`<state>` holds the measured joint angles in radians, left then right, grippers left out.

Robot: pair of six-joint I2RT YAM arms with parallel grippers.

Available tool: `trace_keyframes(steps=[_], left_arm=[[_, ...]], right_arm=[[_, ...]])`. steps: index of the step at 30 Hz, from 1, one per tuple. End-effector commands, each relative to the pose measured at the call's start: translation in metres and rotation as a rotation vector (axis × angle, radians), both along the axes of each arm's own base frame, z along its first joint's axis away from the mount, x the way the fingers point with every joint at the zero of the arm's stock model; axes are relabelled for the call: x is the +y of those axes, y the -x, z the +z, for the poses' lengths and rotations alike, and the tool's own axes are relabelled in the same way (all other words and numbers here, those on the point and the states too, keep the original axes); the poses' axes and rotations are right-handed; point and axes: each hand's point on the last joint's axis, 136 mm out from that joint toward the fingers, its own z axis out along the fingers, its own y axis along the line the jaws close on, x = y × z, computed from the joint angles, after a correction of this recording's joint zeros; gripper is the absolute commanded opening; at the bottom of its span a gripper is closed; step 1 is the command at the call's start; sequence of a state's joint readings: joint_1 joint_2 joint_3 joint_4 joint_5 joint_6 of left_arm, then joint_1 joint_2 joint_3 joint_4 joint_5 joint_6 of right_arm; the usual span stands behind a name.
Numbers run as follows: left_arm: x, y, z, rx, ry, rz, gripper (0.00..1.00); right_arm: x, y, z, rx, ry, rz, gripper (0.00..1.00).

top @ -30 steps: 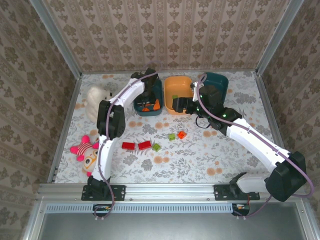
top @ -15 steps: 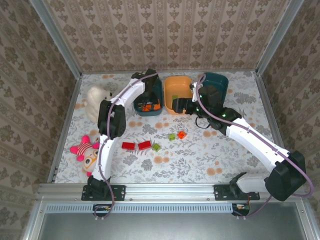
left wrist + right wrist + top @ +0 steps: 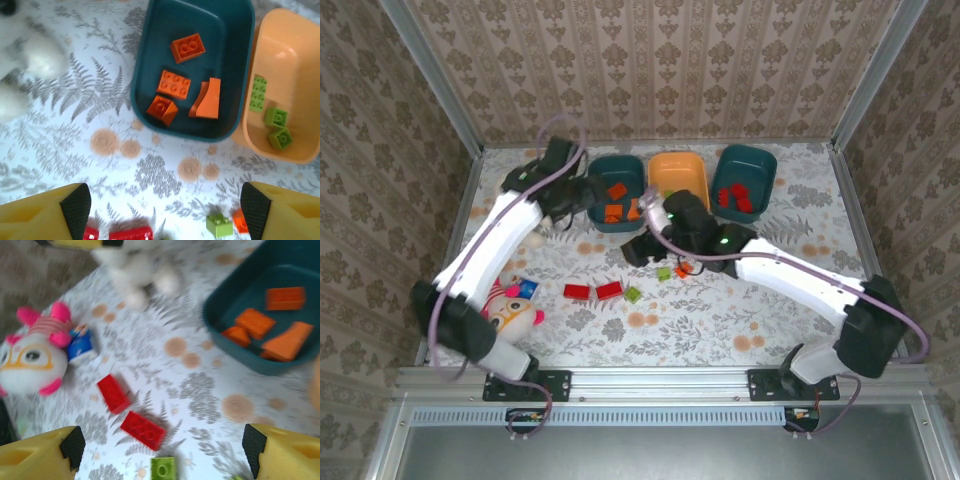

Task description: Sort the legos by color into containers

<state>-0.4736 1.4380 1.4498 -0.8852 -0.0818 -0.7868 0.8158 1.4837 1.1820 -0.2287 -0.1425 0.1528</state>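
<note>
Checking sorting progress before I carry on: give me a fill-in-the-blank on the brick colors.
The four bricks in the left teal bin are ___.
The three bricks in the orange bin are ___.
The two loose bricks lying together on the table near the doll are ___.
Missing words: orange; green; red.

Smooth plastic teal bin (image 3: 227, 55), fluffy plush (image 3: 40, 55)

White plush toy (image 3: 137, 267) and pink plush doll (image 3: 35, 352) on floral-patterned table (image 3: 165, 330)
</note>
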Motion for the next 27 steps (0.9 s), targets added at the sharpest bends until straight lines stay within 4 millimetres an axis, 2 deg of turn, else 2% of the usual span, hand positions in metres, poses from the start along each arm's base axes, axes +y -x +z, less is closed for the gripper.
trace_keyframes(steps=[1,4,6,9,13,16,18,23,27], left_arm=[[0.027,0.05,-0.036,0.081,0.048,0.075,0.83],[0.058,0.106,-0.037,0.011,0.12,0.12,0.89],[0.063,0.133,-0.032,-0.07,0.206,0.092,0.94],[0.072,0.172,-0.024,-0.146,0.29,0.055,0.95],[0.089,0.218,-0.029,-0.137,0.308,0.055,0.95],[0.098,0.237,-0.026,-0.135,0.307,0.06,0.95],[0.102,0.242,-0.023,-0.145,0.299,0.065,0.95],[0.1,0.243,-0.015,-0.156,0.312,0.047,0.94],[0.101,0.247,-0.012,-0.16,0.312,0.042,0.94]], right_arm=[[0.042,0.025,-0.019,-0.007,0.064,0.187,0.85],[0.07,0.032,-0.045,0.064,0.063,0.24,0.85],[0.086,0.035,-0.063,0.109,0.072,0.274,0.85],[0.107,0.038,-0.085,0.112,0.153,0.339,0.84],[0.121,0.024,-0.117,0.124,0.257,0.327,0.84],[0.125,0.014,-0.135,0.13,0.327,0.301,0.84],[0.132,0.012,-0.144,0.128,0.356,0.302,0.84],[0.147,0.018,-0.167,0.123,0.396,0.308,0.85],[0.144,0.013,-0.189,0.132,0.484,0.257,0.85]])
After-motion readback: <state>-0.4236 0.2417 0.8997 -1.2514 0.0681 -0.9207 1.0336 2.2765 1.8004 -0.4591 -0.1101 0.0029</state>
